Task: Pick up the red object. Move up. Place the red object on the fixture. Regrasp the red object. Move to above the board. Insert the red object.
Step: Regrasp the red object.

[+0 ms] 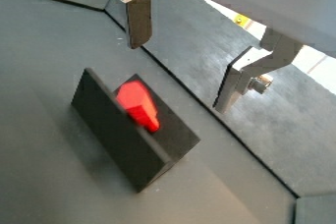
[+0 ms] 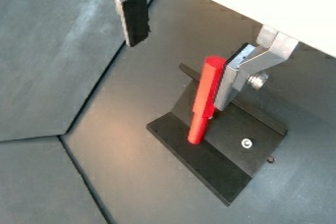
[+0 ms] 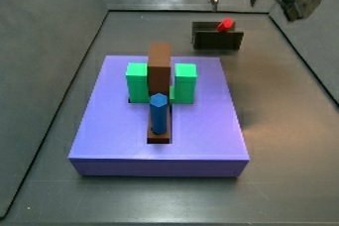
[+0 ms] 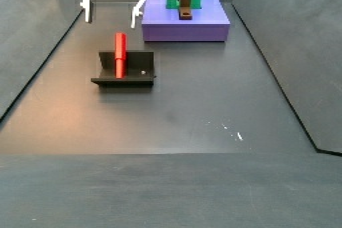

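One red object [image 4: 119,54] stands on the fixture [image 4: 124,78], propped upright against the fixture's raised back and leaning slightly, as a side view shows. Nothing grips it. Bare dark floor surrounds the fixture on every side, with the widest open stretch in front of it, toward the near edge of the floor in that view.

Beyond the fixture, the gripper [image 4: 112,13] hangs above the floor with its jaws spread wide and nothing between them. Both fingers [image 4: 88,12] stand clear of the red object, well apart from it. In a wrist view the red object [image 2: 202,100] rises just beside one finger [image 2: 243,79]; whether they touch cannot be told there. The opposite finger [image 2: 133,17] is well clear of it in that view. Another wrist view shows the red object [image 1: 138,105] from above, seated in the fixture [image 1: 130,132], with the fingers [image 1: 138,21] off to the far side of it.

Farthest from the fixture lies the board [image 4: 197,23], separated from it by open floor. A side view shows the board [image 3: 166,131] top, which the wrist views do not: green blocks [image 3: 162,82] flank a tall brown block [image 3: 161,66], and a blue peg [image 3: 158,113] stands in front of it. The fixture [image 3: 217,39] sits beyond the board's far edge there, near the back wall.
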